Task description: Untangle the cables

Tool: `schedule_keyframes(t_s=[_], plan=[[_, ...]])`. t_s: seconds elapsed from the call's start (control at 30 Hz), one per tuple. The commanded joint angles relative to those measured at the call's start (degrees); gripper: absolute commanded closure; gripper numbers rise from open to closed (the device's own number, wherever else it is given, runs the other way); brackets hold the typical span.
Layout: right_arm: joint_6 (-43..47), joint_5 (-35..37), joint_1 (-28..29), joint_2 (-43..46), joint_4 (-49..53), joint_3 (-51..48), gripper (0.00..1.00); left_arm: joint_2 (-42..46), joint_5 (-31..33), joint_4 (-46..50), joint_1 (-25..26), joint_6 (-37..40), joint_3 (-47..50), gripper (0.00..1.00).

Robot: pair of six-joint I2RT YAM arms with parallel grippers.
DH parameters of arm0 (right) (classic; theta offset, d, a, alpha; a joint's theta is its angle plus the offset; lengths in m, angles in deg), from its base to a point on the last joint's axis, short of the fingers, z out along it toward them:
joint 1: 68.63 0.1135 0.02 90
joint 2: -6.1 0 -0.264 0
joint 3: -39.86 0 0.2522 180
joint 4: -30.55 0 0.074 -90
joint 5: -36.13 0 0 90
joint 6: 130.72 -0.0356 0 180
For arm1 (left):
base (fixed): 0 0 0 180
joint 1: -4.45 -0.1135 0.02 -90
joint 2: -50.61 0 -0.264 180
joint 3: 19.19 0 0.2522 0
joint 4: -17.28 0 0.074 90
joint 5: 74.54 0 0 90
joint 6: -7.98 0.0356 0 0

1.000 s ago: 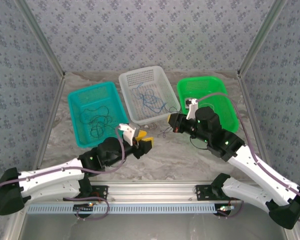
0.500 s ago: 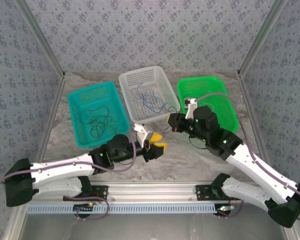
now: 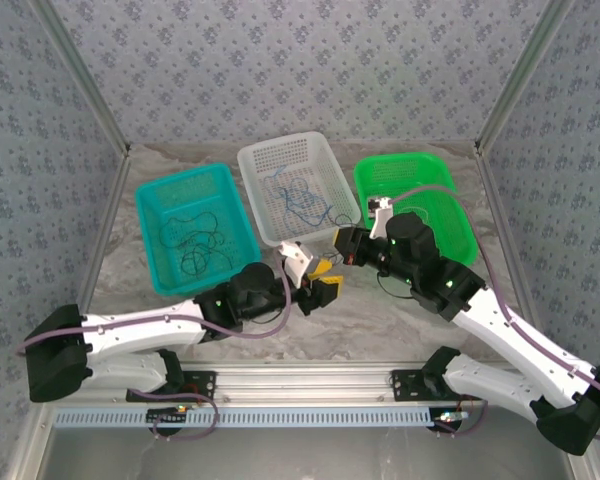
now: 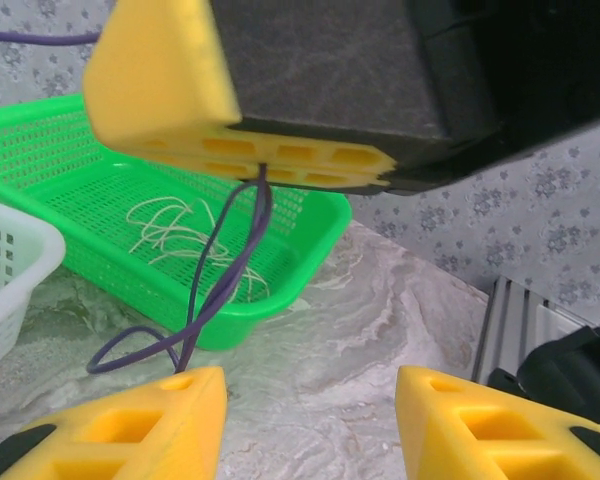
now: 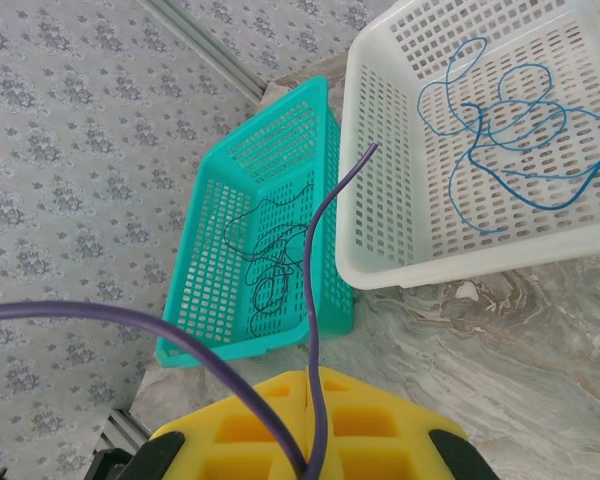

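My right gripper is shut on a thin purple cable; one end curls up free in the right wrist view. In the left wrist view that gripper hangs just above, with two purple strands dropping from its shut jaws to the table beside my left finger. My left gripper is open right below and in front of it, nothing between its fingers. A blue cable lies in the white basket, a black cable in the teal basket, a white cable in the green basket.
Three baskets stand in a row at the back: teal, white, green. Patterned walls close the sides and back. An aluminium rail runs along the near edge. Bare marble table lies in front of the baskets.
My left arm has swung right and forward, bringing its open gripper up close under the right gripper. The right gripper has stayed put, still shut on the purple cable.
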Motion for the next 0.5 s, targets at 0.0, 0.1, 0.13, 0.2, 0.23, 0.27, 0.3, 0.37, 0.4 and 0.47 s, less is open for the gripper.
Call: schedule_keyframes(t_s=[0.0,0.1,0.13,0.2,0.23,0.27,0.3,0.37,0.4,0.47], plan=[[-1.2,-0.8,0.4,1.5,-1.8,1.5,1.0,-0.5,5.5,-2.9,0.5,0.8,-2.0,0.51],[-1.4,-0.3,0.3,2.2,-2.1,1.1,1.0,-0.4,7.0,-3.1,0.5,0.5,-2.0,0.5],[-1.5,-0.3,0.3,2.2,-2.1,1.1,1.0,-0.4,8.1,-2.6,0.5,0.2,-2.1,0.5],[-1.3,-0.3,0.3,2.1,-1.7,1.4,1.0,-0.3,11.2,-1.6,0.5,-0.4,-2.1,0.5],[-1.2,-0.2,0.3,2.2,-1.4,1.6,1.0,-0.4,12.0,-1.6,0.5,-0.5,-2.0,0.49],[-1.2,-0.2,0.4,2.2,-1.3,1.6,1.0,-0.5,12.8,-1.5,0.5,-0.7,-2.0,0.49],[-1.2,-0.1,0.4,2.4,-1.3,1.6,1.0,-0.5,13.4,-1.2,0.5,-1.1,-2.0,0.49],[-1.5,-0.3,0.3,2.5,-1.6,1.4,1.0,-0.6,14.3,-1.3,0.5,-1.3,-1.9,0.5],[-1.8,-0.6,0.3,2.4,-2.0,1.3,1.0,-0.8,15.1,-1.5,0.5,-1.7,-1.9,0.51],[-2.3,-1.2,0.3,2.1,-2.8,1.2,1.0,-1.2,15.6,-2.4,0.5,-1.4,-1.9,0.58]])
